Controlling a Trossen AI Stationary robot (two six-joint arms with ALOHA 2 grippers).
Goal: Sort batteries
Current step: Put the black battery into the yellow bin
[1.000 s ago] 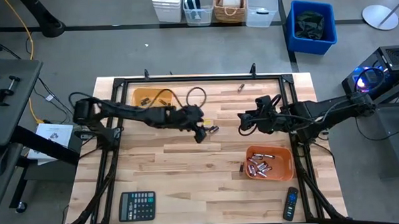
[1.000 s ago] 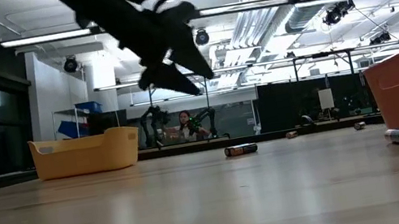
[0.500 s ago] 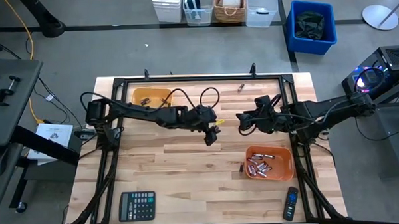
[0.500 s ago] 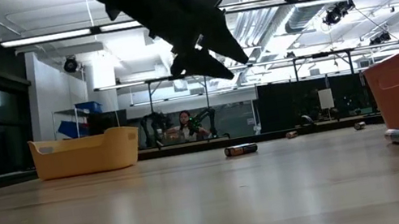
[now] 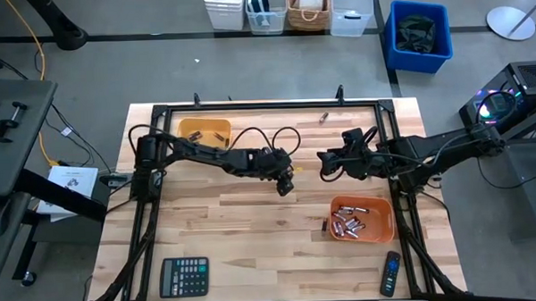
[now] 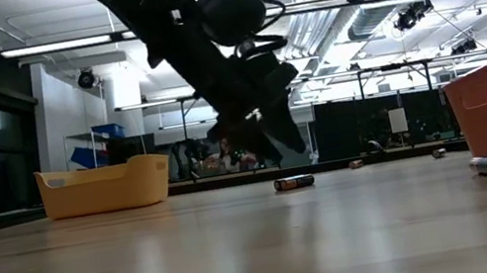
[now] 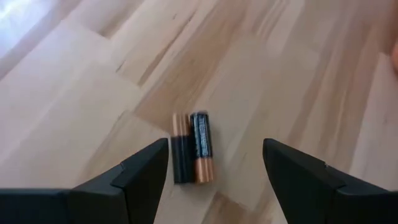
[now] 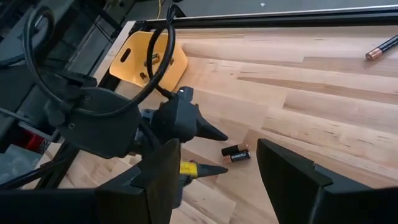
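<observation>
Two batteries lie side by side on the wooden table, near its middle; they also show in the right wrist view and the low view. My left gripper hangs open just above them, slanting down, one finger on either side and touching nothing. My right gripper waits open, high above the table to the right of the pair. The orange bin at the near right holds several batteries. The yellow bin stands at the far left.
One battery lies beside the orange bin, another near the far edge. A black calculator and a black remote lie at the near edge. A black frame borders the table.
My left gripper has gone toward the table's right edge and come down to just above the two batteries, staying open. The batteries have not moved.
</observation>
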